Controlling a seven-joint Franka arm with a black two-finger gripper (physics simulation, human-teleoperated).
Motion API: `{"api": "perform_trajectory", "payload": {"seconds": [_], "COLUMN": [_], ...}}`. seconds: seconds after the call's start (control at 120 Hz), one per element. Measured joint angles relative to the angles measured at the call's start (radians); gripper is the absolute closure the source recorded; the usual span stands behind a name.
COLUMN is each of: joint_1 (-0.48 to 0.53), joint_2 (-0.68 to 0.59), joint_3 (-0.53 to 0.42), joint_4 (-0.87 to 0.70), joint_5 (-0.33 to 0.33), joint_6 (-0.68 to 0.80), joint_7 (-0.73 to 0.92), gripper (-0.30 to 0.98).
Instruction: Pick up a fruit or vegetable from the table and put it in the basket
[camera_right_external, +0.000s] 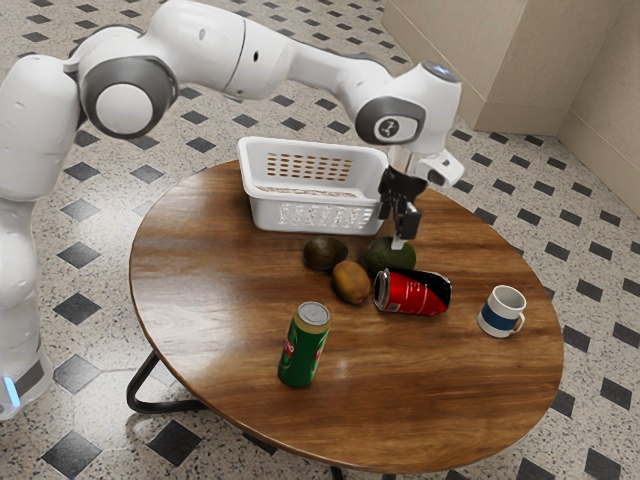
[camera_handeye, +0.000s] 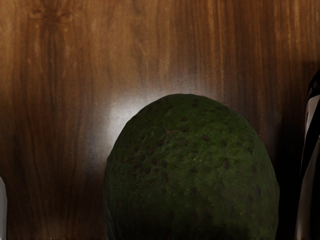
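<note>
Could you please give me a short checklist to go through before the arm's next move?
1. Tool lined up at the large, green, bumpy-skinned avocado: ok.
2. Firm grip on the avocado: not yet.
3. Generous room around the avocado: not ok; the red-and-black metal can lies close beside it.
4. White plastic basket upright, top uncovered: ok.
5. Green metal can standing well away from the tool: ok.

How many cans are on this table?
2: the green can stands upright, nearest the exterior camera; the red can lies on its side, between the brown fruit and the mug.
</note>
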Motion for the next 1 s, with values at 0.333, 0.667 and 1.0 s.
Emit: {"api": "perform_trajectory", "payload": {"seconds": [0.333, 0.667, 1.0], "joint_1": [-0.002, -0.002, -0.002], "joint_2": [-0.016, 0.007, 0.029], "joint_3": [-0.001, -0.002, -0.001], "joint_4": [-0.043, -0.062, -0.063], "joint_5": [-0.001, -0.001, -0.001], "joint_6": [0.028, 0.056, 0.07], "joint_7": [-0.002, -0.004, -0.005], "gripper": [0.0, 0.0, 0.0]}}
